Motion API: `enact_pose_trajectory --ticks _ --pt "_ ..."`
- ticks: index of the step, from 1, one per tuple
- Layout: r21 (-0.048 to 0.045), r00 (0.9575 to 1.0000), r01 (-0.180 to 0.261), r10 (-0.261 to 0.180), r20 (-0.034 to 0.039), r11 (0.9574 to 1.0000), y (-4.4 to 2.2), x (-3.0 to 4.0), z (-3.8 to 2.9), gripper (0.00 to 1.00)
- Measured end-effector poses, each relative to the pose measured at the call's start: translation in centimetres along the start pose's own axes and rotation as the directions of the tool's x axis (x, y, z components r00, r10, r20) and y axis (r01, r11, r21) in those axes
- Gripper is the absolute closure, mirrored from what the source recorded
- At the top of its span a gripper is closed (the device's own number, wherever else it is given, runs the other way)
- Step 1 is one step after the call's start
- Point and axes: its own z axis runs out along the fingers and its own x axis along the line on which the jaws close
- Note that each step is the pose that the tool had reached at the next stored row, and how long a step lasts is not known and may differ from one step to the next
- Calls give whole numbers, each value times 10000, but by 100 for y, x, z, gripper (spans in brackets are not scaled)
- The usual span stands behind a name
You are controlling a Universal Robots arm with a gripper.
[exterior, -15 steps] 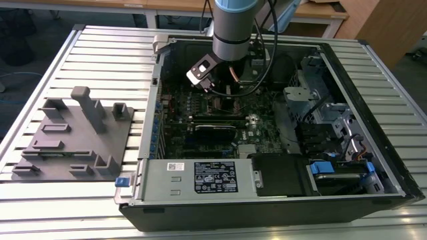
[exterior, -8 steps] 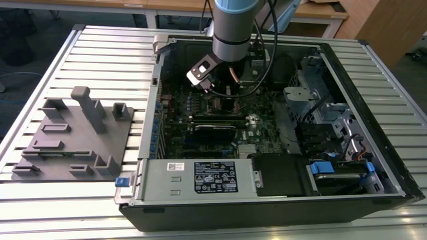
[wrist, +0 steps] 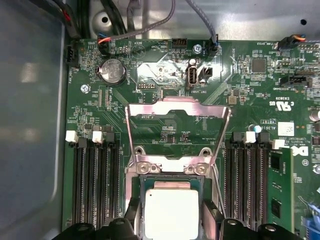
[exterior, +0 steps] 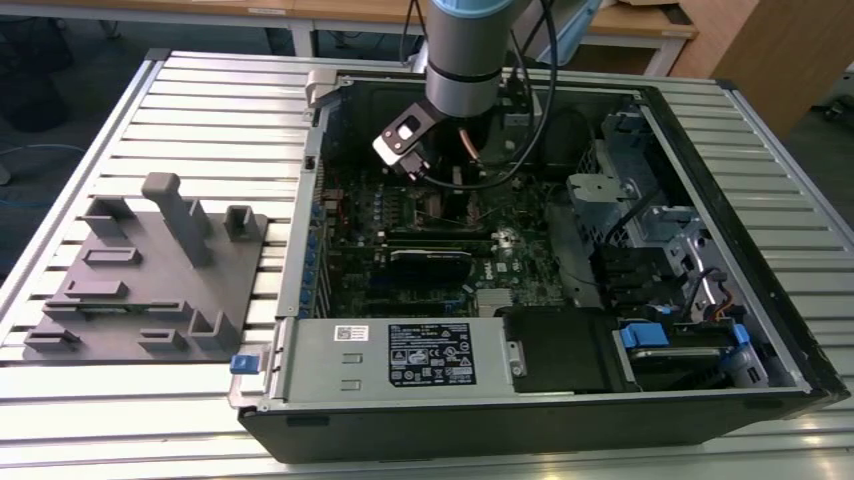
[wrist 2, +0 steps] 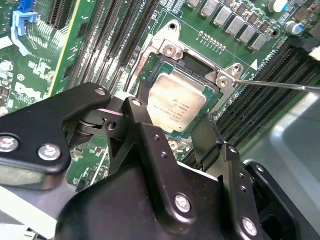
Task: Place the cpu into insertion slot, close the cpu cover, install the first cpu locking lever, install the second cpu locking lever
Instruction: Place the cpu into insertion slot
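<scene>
**Item 1**, exterior view's left: grey moulded fixture plate.

**Item 2**, to its right: open black tower case, with the grey arm reaching inside.

**Item 3**: small square silver-topped cpu, which lay flat in the black-rimmed square insertion slot. The thin silvery cpu cover lay swung open.

**Item 4**: black gripper, fingers spread and straddling the chip.

**Handling**: judged light, stiff and fragile, so best held by opposite edges.

A grey tubular arm with a pale blue cap trails looping black cables and ends in a black gripper dotted with silver screws.
</scene>
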Motion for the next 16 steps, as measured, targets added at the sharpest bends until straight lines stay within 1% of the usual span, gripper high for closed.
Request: enact_pose_trajectory --ticks 3,11,13,15,16 --pt "1 10000 0 0 1 10000 1 1 -33 40" --pt "1 10000 1 -1 11 10000 1 1 -36 40" --pt "0 10000 1 -1 14 10000 1 1 -35 41" --pt "0 10000 1 -1 18 10000 1 1 -36 54" --pt "0 10000 1 -1 19 10000 1 1 -35 54"
